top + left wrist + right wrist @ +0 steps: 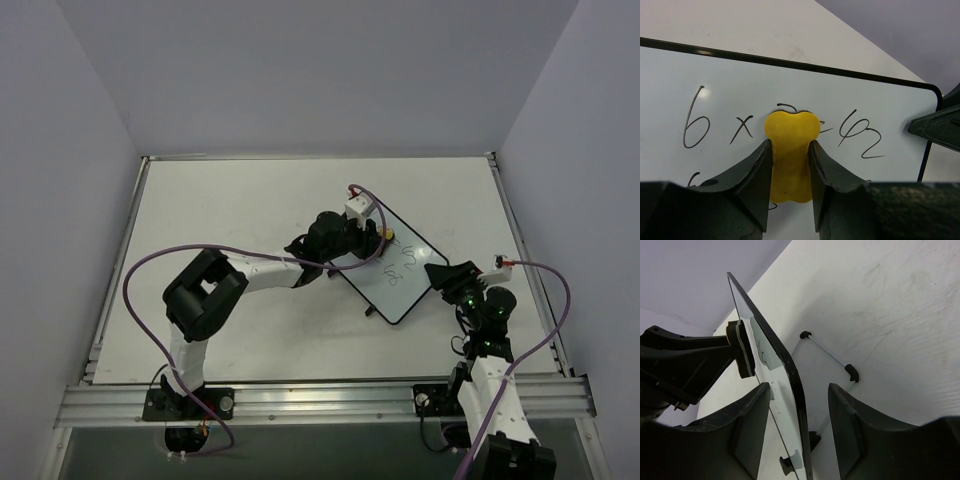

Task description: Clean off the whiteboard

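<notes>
The whiteboard (398,280) stands tilted at the table's centre right, with dark handwritten sums on it. My left gripper (376,240) is shut on a yellow eraser (791,145) and presses it against the board's face (790,85) between "6 x" and "42". In the left wrist view the gripper (790,167) pinches the eraser's waist. My right gripper (438,276) is open at the board's right edge. In the right wrist view the gripper (799,390) straddles the black frame (792,377), one jaw on each side, with a gap to the right jaw.
The white table (240,200) is walled on three sides. A metal rail (320,400) runs along the near edge by the arm bases. The board's wire stand with black feet (852,372) rests on the table behind it. Purple cables loop over both arms.
</notes>
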Controlling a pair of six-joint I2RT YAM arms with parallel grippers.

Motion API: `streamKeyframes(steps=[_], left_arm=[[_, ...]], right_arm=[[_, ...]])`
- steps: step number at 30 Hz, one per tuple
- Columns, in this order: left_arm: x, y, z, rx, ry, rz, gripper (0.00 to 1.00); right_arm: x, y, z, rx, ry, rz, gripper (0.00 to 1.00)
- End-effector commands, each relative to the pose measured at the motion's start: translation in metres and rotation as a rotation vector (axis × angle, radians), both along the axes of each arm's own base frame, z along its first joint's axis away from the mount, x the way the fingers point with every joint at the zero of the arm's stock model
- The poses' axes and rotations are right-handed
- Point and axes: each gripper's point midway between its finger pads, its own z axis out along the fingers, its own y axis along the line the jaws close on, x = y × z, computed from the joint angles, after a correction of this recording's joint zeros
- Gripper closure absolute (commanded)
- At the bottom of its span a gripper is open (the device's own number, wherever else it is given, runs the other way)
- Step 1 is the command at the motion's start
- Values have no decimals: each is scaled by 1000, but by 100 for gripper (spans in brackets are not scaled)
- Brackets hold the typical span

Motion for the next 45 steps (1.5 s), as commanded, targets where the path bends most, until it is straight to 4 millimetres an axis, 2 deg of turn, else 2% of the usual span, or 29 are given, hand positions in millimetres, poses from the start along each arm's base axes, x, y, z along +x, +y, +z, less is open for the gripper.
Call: streamKeyframes(steps=[1,5,14,18,19,24,26,32,33,36,40,45], left_arm=[[1,-9,24,-59,-61,-7,98],[-3,-13,26,-63,-76,-18,98],[-9,-24,17,-35,-117,10,98],[-10,-33,10,-26,-115,21,98],[-13,-36,8,-23,-117,23,98],[-14,-41,-5,27,-151,101,98],[-20,-47,-10,49,-169,96,98],[-33,-51,-17,43,-176,101,98],[-37,-49,-23,45,-165,96,98],[-49,-50,-22,20,-165,80,98],[-78,-54,-29,14,-160,27,98],[-101,-55,-21,-33,-157,-23,98]], right_arm=[[8,6,22,-16,-80,46,55],[12,5,23,-12,-94,41,55],[14,8,26,-13,-95,51,71],[14,7,26,-30,-93,52,80],[14,8,26,-33,-94,54,86],[15,8,26,-44,-84,59,100],[15,8,27,-49,-87,62,100],[15,9,27,-58,-89,63,100],[15,9,28,-58,-92,63,100],[14,11,28,-62,-94,66,100],[14,11,30,-63,-102,64,100],[12,13,29,-64,-102,68,100]])
